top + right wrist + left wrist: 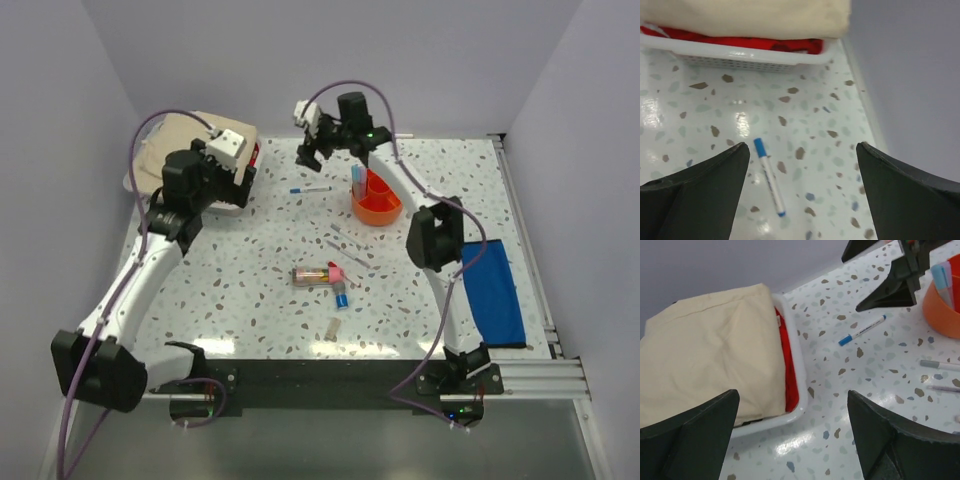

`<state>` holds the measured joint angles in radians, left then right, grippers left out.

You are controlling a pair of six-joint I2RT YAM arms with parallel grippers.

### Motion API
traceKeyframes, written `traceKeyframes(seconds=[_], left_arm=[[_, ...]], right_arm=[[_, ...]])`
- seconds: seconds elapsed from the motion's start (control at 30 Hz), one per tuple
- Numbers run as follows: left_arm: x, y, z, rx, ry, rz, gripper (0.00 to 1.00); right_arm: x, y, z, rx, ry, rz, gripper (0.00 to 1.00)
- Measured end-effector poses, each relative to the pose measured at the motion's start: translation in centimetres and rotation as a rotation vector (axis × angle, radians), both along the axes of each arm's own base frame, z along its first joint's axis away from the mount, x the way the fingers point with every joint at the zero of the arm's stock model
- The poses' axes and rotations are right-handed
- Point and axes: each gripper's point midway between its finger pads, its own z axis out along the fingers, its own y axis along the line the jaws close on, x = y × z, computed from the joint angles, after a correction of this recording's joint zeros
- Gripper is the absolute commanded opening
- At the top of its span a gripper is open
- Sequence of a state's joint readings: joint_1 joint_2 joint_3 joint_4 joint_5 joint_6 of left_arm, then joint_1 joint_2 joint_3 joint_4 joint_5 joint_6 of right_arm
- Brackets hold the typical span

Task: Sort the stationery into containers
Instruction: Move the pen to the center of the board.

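Hovering at the far middle of the table, the right gripper spreads its jaws wide and empty above a white pen with a blue tip. The left gripper, equally wide and holding nothing, hangs beside the white basket of beige cloth at far left. The orange tub sits right of the pen, with markers standing in it. A clear tube and a blue cap lie nearer.
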<state>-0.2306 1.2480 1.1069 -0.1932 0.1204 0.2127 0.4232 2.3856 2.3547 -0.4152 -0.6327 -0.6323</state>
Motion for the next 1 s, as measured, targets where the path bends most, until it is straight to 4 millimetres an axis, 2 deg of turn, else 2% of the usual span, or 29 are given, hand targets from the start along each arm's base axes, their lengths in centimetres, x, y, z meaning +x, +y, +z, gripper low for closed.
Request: traceKeyframes(seconds=[0.07, 0.13, 0.23, 0.33, 0.43, 0.6, 0.8, 1.0], left_arm=[[-1.7, 2.1, 0.6, -0.015, -0.031, 0.061, 0.95], [-3.2, 3.9, 0.7, -0.02, -0.051, 0.109, 0.95], [-4.6, 5.2, 0.3, -0.032, -0.051, 0.148, 0.95], [-5.6, 5.9, -0.2, -0.044, -0.043, 0.17, 0.95], [-6.4, 6.2, -0.7, -0.056, -0.035, 0.182, 0.95], [-7.0, 6.3, -1.4, -0.067, -0.016, 0.185, 0.96], [-7.0, 6.1, -2.3, -0.076, 0.014, 0.183, 0.96], [-6.6, 6.0, -3.0, -0.083, 0.034, 0.184, 0.96]], right_arm=[[-1.0, 3.2, -3.8, -0.04, 0.041, 0.045, 0.93], [-1.2, 4.7, -7.7, -0.084, 0.076, 0.061, 0.95], [-0.9, 4.6, -12.4, -0.147, 0.109, 0.059, 0.96], [-0.4, 3.6, -15.3, -0.189, 0.125, 0.044, 0.98], [0.5, 2.7, -16.3, -0.218, 0.102, 0.031, 0.99], [1.9, 2.3, -16.2, -0.241, 0.032, 0.033, 0.99], [2.1, 2.7, -16.8, -0.241, 0.017, 0.052, 0.95], [0.8, 2.8, -17.4, -0.241, 0.081, 0.075, 0.77]])
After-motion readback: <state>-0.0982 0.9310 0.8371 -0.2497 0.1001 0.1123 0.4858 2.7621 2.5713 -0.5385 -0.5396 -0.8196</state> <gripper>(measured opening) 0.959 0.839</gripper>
